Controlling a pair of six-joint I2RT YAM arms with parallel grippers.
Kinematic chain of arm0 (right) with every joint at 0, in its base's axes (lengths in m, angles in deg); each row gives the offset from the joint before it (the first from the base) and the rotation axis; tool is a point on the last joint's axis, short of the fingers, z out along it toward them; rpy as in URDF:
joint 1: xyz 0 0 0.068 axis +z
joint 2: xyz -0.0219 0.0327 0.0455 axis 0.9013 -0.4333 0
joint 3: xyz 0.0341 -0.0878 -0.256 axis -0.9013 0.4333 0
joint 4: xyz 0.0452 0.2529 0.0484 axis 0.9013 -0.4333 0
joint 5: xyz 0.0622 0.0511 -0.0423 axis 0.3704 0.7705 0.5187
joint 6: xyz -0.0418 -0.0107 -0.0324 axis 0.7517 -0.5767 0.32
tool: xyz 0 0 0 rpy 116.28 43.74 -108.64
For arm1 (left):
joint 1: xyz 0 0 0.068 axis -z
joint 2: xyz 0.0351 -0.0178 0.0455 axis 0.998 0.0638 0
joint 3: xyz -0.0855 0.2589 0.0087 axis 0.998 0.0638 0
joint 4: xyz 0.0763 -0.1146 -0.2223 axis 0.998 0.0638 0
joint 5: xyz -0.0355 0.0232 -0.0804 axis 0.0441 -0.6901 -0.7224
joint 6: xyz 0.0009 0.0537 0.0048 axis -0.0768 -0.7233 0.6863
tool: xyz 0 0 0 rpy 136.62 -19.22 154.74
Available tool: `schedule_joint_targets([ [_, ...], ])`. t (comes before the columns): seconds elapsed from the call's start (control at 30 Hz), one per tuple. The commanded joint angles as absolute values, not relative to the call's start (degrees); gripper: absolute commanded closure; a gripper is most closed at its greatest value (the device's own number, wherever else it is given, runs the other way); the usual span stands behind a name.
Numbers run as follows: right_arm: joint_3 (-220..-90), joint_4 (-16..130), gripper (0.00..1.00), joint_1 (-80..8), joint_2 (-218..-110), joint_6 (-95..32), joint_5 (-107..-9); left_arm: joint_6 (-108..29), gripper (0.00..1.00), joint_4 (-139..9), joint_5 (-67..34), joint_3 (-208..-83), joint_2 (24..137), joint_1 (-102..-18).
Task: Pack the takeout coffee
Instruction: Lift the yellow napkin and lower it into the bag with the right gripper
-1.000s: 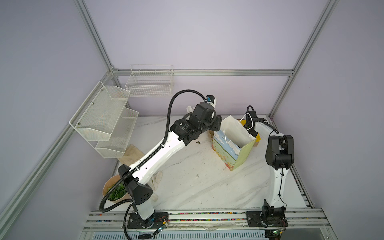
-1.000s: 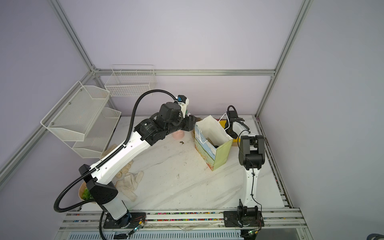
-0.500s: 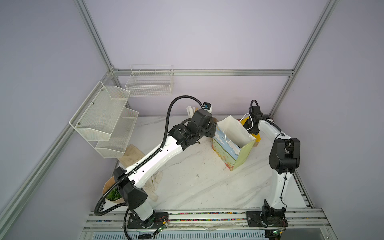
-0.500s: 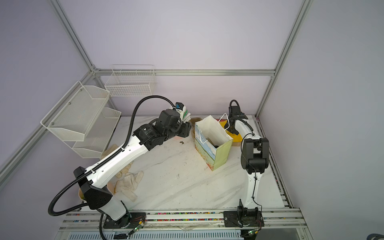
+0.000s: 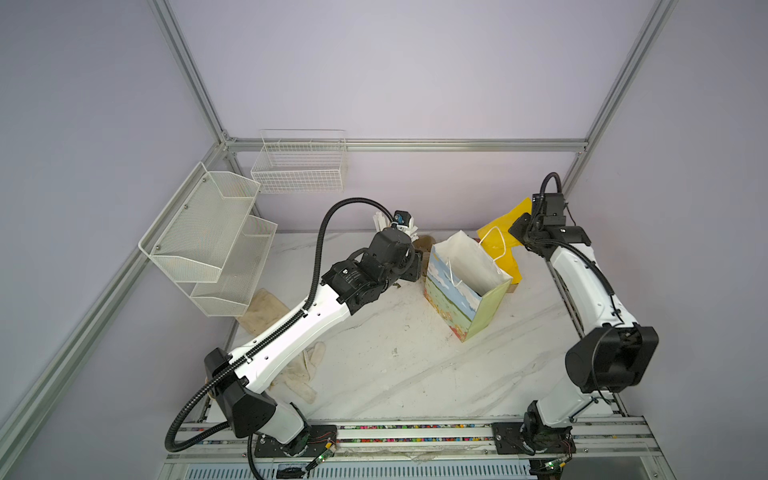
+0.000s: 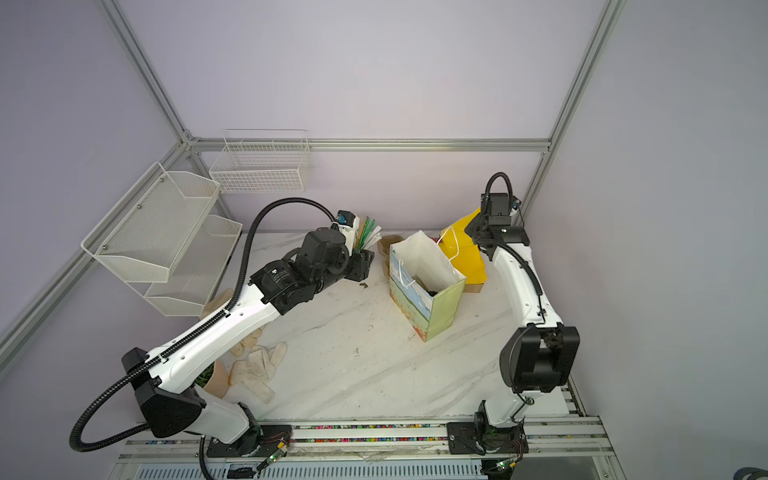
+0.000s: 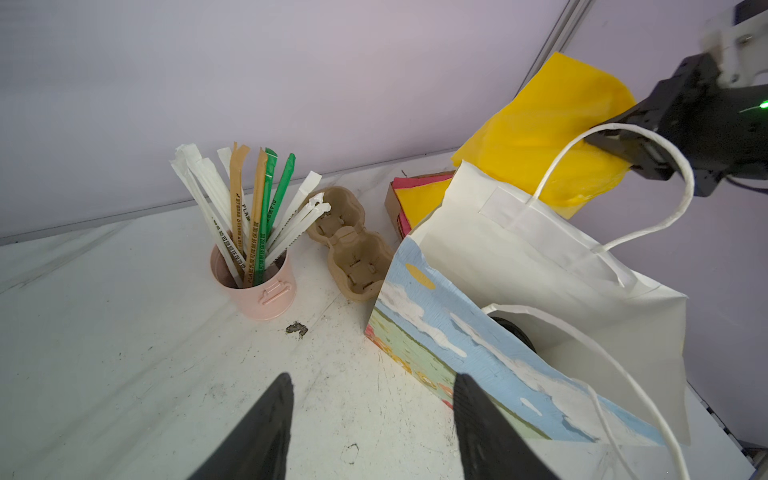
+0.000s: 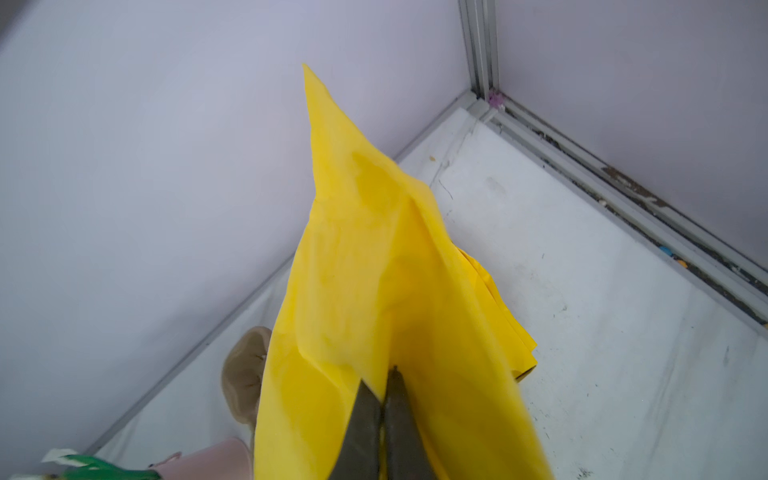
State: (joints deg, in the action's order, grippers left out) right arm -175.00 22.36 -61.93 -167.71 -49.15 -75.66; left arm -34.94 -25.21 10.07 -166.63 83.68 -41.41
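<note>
Left gripper (image 7: 372, 376) has pulled back from the bag's mouth, jaws apart and empty above the table, just beside the paper bag (image 7: 436, 332). The takeout coffee (image 7: 510, 332) sits inside the bag, and only a black arc of its lid shows. At the back, right gripper (image 8: 379, 376) has risen, pinched tight on a yellow sheet (image 8: 365, 257) whose lower end is cut off.

Pale lilac walls (image 5: 415, 75), aluminium frame rails (image 5: 415, 145), white marbled desk (image 5: 395, 374), wall-hung wire basket (image 5: 299, 168) and mesh shelves (image 5: 208, 232).

The arms (image 5: 582, 282) have white links (image 5: 291, 334), black joints (image 5: 611, 361) and black cables (image 5: 318, 255).
</note>
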Motion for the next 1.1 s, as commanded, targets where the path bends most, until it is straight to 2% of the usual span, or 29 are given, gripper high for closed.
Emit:
schedule_joint_targets([
  [0.0, -173.54, 25.85, 1.00, -61.95, -160.56, -50.32, -74.01, -34.45, 0.38, -30.18, 7.66, -163.20, 80.51, -43.30],
  [0.17, -174.39, 25.17, 1.00, -58.61, -152.20, -46.08, -71.95, -31.67, 0.35, -32.20, 2.25, -159.31, 76.82, -46.40],
  [0.43, -170.41, 24.54, 1.00, -46.30, -143.13, -39.13, -72.65, -30.74, 0.34, -33.27, 0.15, -155.57, 73.00, -48.11],
  [0.63, -169.31, 20.11, 1.00, -37.11, -145.72, -37.87, -85.55, -29.98, 0.34, -33.71, -0.36, -153.16, 71.29, -48.28],
  [0.83, -166.52, 15.55, 1.00, -34.83, -148.33, -40.01, -99.50, -30.02, 0.34, -33.64, -0.35, -151.73, 70.17, -48.38],
  [1.07, -159.50, 15.50, 1.00, -30.98, -147.62, -42.34, -97.19, -30.47, 0.34, -33.38, -0.38, -151.33, 70.18, -48.37],
])
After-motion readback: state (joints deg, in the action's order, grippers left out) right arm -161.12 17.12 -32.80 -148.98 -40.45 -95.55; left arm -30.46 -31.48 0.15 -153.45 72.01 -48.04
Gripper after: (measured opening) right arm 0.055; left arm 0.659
